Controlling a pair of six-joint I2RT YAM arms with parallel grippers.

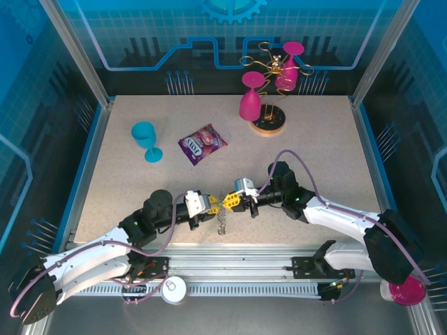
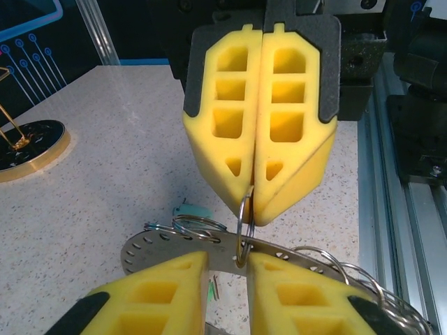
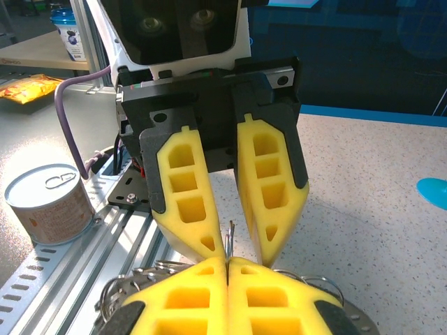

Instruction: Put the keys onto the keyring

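The keyring (image 2: 150, 252), a flat metal disc fringed with wire loops, hangs between both grippers above the table's near edge (image 1: 222, 223). My right gripper (image 2: 253, 209) is shut on one small wire loop (image 2: 244, 209) that threads a hole in the disc. My left gripper (image 2: 229, 262) faces it, jaws a little apart, with that loop and the disc's rim in the gap; its fingers (image 3: 269, 209) stand either side of the loop (image 3: 230, 234). A pale green key head (image 2: 190, 209) shows at the disc's edge. A bright green sliver (image 2: 210, 287) shows below the gap.
A purple snack packet (image 1: 202, 143) and a teal cup (image 1: 145, 139) stand mid-table. The glass rack with its round wooden base (image 1: 269, 124) and pink glasses (image 1: 250, 105) is at the back. A tin can (image 3: 49, 202) sits on the metal rail by the arm bases.
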